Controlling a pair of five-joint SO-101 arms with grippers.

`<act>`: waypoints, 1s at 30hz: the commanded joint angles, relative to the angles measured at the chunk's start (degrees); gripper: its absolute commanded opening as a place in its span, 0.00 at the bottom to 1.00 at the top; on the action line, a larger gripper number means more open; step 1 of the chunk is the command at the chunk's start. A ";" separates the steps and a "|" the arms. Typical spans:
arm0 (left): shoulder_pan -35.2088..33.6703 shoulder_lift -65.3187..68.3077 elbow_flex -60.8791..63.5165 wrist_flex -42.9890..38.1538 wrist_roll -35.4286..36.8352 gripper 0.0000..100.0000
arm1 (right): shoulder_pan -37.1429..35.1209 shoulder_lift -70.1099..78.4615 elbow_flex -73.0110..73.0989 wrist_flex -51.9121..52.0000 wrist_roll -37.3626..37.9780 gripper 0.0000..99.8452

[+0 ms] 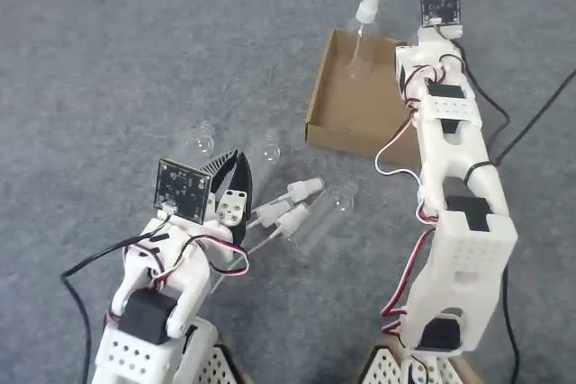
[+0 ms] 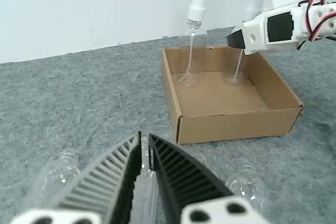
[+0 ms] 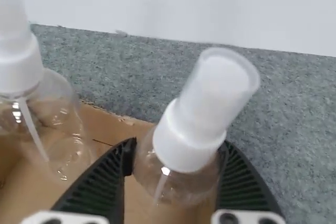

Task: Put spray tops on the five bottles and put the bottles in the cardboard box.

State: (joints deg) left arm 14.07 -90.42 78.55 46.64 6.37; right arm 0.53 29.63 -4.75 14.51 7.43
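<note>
The cardboard box [image 1: 335, 119] lies at the back right. One clear bottle with a white spray top [image 1: 364, 31] stands upright in its far corner. My right gripper [image 3: 176, 146] hangs over the box, shut on a second topped bottle [image 3: 195, 129] held upright beside the first bottle [image 3: 31, 93]. Three bare bottles lie on the carpet [image 1: 200, 139] [image 1: 265, 148] [image 1: 328, 206], with loose spray tops [image 1: 295, 197] beside the last. My left gripper [image 2: 144, 139] hovers well above the table between two of them, shut; a pale sliver in the gap is unidentifiable.
Grey carpet covers the table, with free room at the left and back left. The right arm's white body [image 1: 454, 159] stretches along the box's right side. Cables [image 1: 526, 128] trail off to the right.
</note>
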 commanded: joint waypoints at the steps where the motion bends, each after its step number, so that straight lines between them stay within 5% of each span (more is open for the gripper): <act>1: -0.26 -0.97 -0.31 -1.67 -0.53 0.01 | 0.04 -1.71 -3.25 0.40 0.70 0.13; 30: -0.26 -0.97 -0.31 -1.76 -0.53 0.01 | -1.10 -2.68 -6.77 3.91 0.70 0.24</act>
State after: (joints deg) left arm 14.07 -90.42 78.55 46.64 6.37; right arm -0.18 29.71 -6.68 17.76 7.43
